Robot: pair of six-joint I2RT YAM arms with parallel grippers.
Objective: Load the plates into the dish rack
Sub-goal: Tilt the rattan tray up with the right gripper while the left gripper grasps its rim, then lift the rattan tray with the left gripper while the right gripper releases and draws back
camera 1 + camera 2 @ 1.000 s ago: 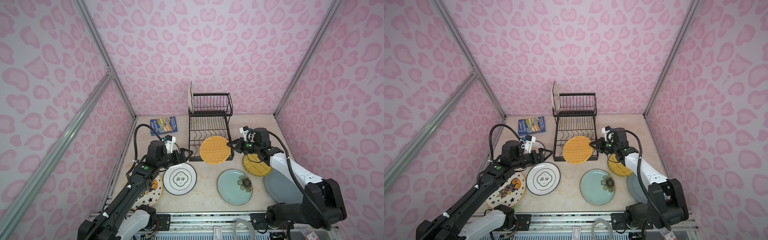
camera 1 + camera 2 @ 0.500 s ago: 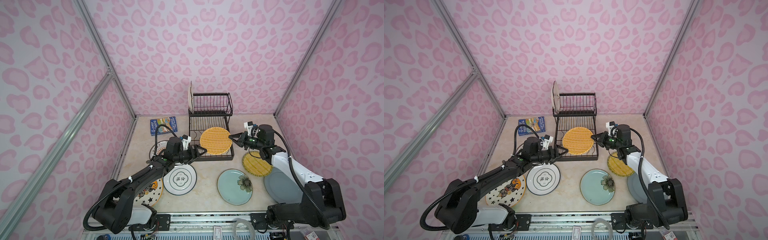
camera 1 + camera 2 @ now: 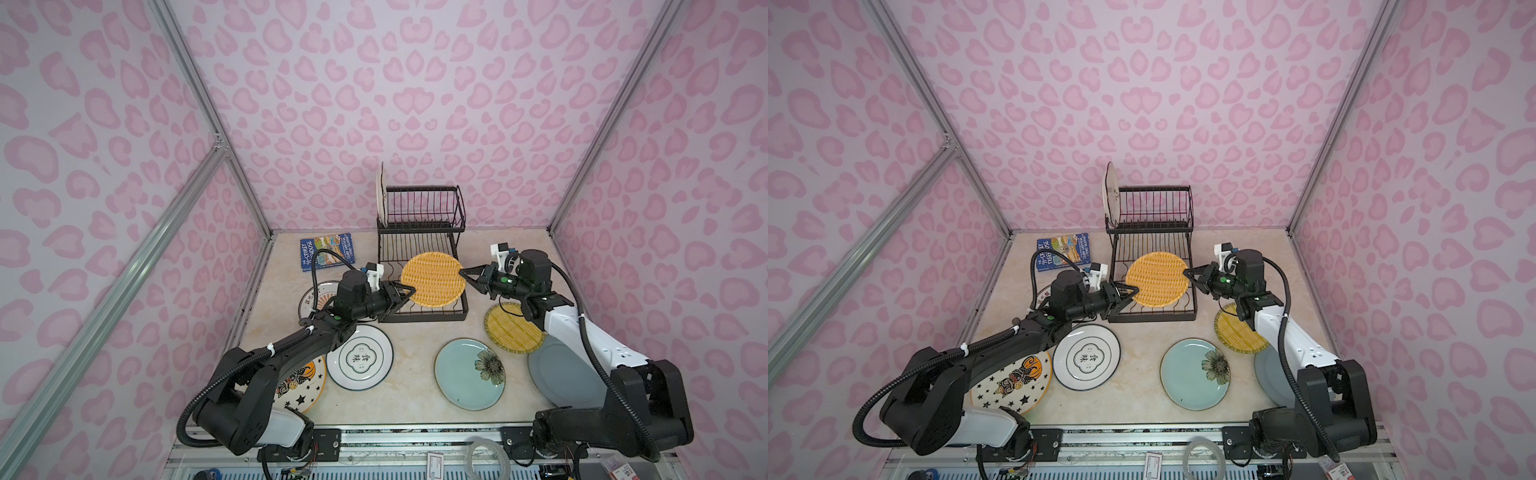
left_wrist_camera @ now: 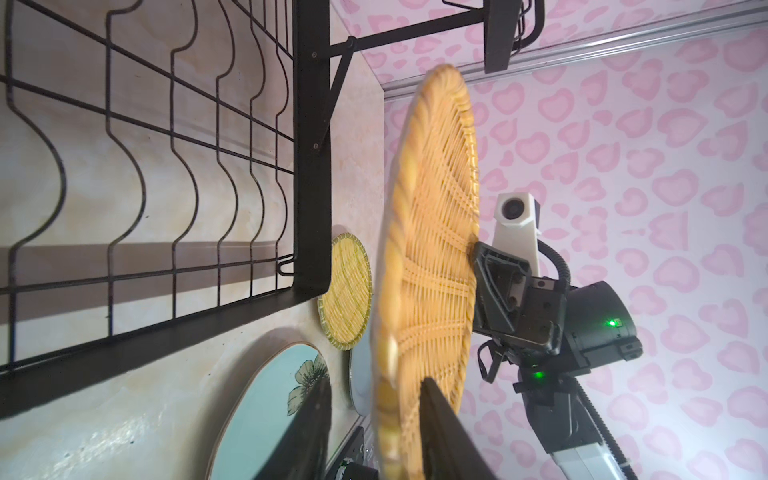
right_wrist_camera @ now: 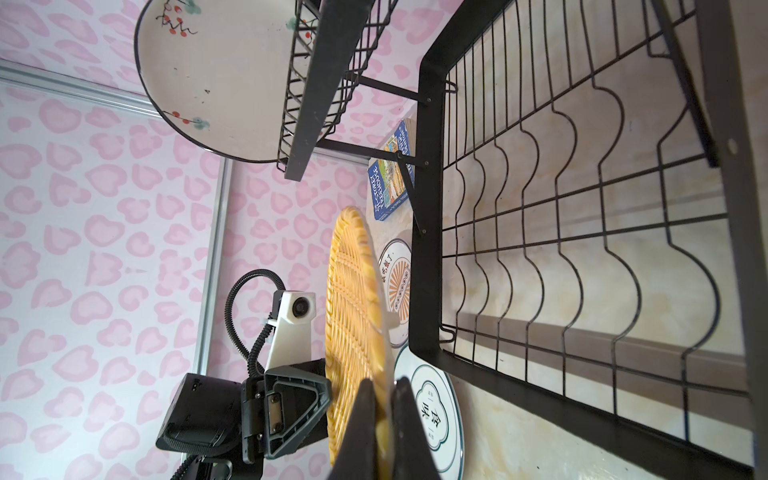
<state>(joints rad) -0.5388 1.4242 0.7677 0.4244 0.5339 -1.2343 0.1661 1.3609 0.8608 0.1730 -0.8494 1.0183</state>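
A yellow woven plate [image 3: 433, 279] hangs above the lower tray of the black wire dish rack [image 3: 419, 227], tilted with its face towards the camera in both top views and clear of the wavy dividers beneath it. The right gripper [image 3: 462, 272] is clamped tight on the plate's right rim; in the right wrist view its two fingers pinch the edge with no gap. The left gripper [image 3: 411, 289] sits astride the opposite rim with its jaws narrow. In the left wrist view one finger [image 4: 440, 428] lies against the woven face, while the other stands just off the back with a sliver of space showing. A cream plate with red sprigs [image 3: 380, 195] stands upright at the left end of the upper basket. The rest lie flat on the table [image 3: 415, 399]: a second woven plate [image 3: 509, 328] and a grey-blue plate [image 3: 561, 374] under the right arm, a teal flower plate [image 3: 465, 374], a white plate with characters [image 3: 359, 357], a star-patterned plate [image 3: 303, 390] and a sunburst plate [image 3: 316, 295] near the left arm. A blue book [image 3: 327, 251] lies left of the rack.
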